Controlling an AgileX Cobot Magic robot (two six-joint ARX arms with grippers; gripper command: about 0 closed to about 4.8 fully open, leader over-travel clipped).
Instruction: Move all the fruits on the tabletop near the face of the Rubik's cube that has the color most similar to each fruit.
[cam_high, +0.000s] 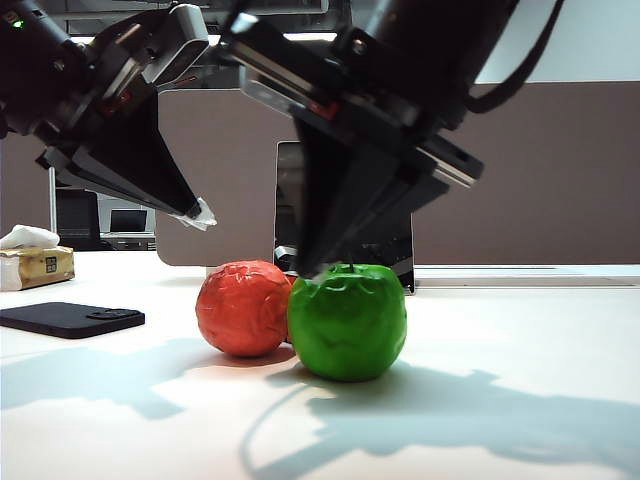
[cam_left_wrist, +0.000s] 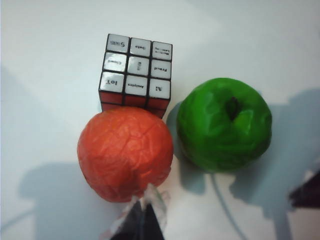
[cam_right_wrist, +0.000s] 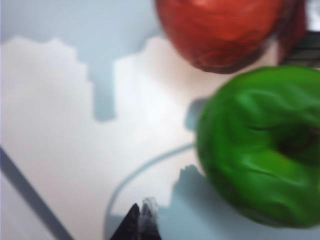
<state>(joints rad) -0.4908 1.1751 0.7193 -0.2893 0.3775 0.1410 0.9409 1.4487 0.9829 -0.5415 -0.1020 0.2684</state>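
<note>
- The orange-red ball (cam_high: 243, 308) and the green apple (cam_high: 347, 321) are sitting side by side on the white counter (cam_high: 520, 350), touching or nearly touching in the exterior view, with the ball on the left and the apple on the right.
- In the left wrist view the Rubik's cube (cam_left_wrist: 135, 73) is resting on the counter just behind the two fruits, its white lettered face turned up and a red-orange side facing the ball (cam_left_wrist: 126, 153), which is sitting right against it.
- The apple (cam_left_wrist: 223, 123) is lying just beside the cube's corner, stem up.
- The left claw (cam_high: 197, 213) is hanging in the air above and to the left of the ball, holding nothing; its tips (cam_left_wrist: 145, 212) are looking pressed together.
- The right claw (cam_high: 318, 266) is hovering just off the apple's near side; its tips (cam_right_wrist: 141, 220) are appearing closed and empty, with the apple (cam_right_wrist: 260, 145) beside them.
- A black phone (cam_high: 70, 318) and a tissue box (cam_high: 32, 262) are lying at the far left of the counter.
</note>
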